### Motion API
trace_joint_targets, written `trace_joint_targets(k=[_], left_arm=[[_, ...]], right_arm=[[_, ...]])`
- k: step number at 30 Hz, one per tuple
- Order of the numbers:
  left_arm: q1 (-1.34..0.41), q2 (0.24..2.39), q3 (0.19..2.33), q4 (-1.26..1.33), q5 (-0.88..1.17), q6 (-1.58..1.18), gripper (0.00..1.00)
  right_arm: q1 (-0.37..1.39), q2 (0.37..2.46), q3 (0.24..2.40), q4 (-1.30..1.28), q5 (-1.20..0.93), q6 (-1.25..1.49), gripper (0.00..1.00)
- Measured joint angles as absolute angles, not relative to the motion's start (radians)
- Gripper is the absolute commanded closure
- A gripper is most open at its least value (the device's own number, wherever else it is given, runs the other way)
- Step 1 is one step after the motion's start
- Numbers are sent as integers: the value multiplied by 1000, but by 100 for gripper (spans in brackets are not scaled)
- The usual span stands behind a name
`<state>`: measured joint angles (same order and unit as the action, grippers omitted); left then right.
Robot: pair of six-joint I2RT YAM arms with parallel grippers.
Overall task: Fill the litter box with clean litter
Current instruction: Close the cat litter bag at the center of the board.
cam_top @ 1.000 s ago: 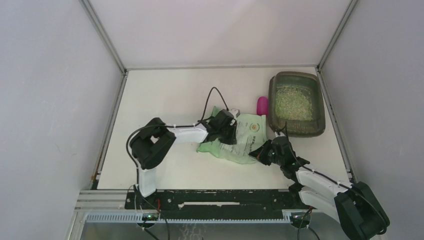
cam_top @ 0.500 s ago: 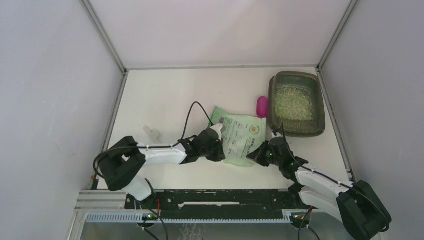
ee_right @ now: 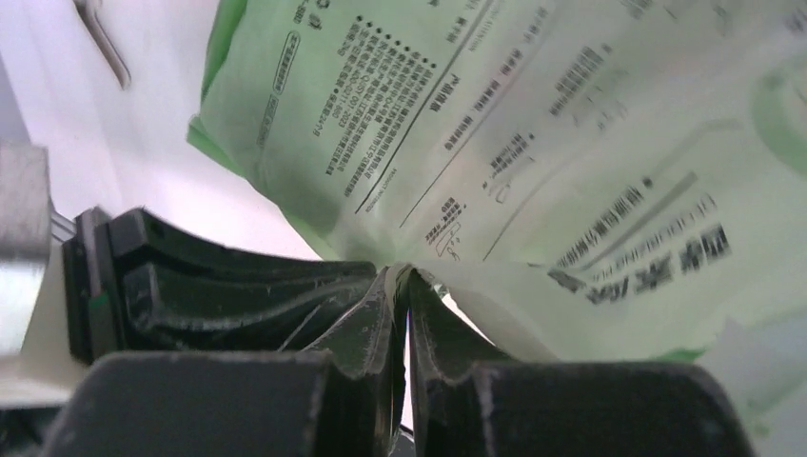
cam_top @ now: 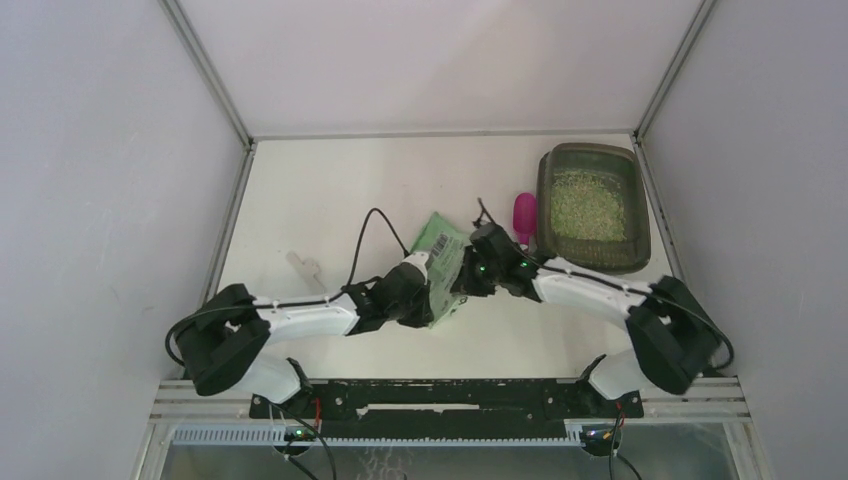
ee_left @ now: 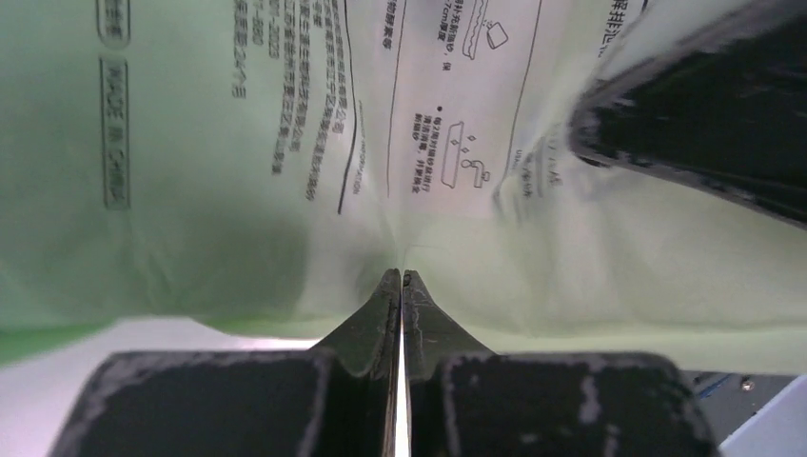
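The dark grey-brown litter box (cam_top: 642, 225) stands at the table's back right with pale greenish-beige clean litter (cam_top: 588, 203) spread inside it. The light-green printed bag (cam_top: 444, 262) is held between both grippers in the middle of the table. My left gripper (cam_top: 428, 298) is shut on the bag's near edge; the left wrist view shows its jaws pinching the plastic (ee_left: 285, 152). My right gripper (cam_top: 468, 280) is shut on the bag's right edge; the right wrist view shows the plastic (ee_right: 495, 124) pinched at its tips. The two grippers are close together.
A magenta scoop (cam_top: 524, 213) lies just left of the litter box. A small pale object (cam_top: 304, 266) lies on the white table at the left. Grey walls close in the table on three sides.
The right arm has moved slightly up and leftward with the bag's right edge. The bag has gone from lying flat to bunched and narrower. The left arm shifted slightly.
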<state>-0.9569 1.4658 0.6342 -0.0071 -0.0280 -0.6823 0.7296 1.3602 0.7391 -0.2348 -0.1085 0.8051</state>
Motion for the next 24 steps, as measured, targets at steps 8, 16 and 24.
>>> trace_joint_targets(k=[8, 16, 24], left_arm=[[-939, 1309, 566, -158, -96, -683, 94], [-921, 1257, 552, -224, -102, -681, 87], [-939, 1120, 572, -253, -39, -672, 72]], right_arm=[[786, 1645, 955, -314, -221, 710, 32], [791, 1519, 1010, -484, -287, 616, 13], [627, 1164, 897, -545, -355, 634, 1]])
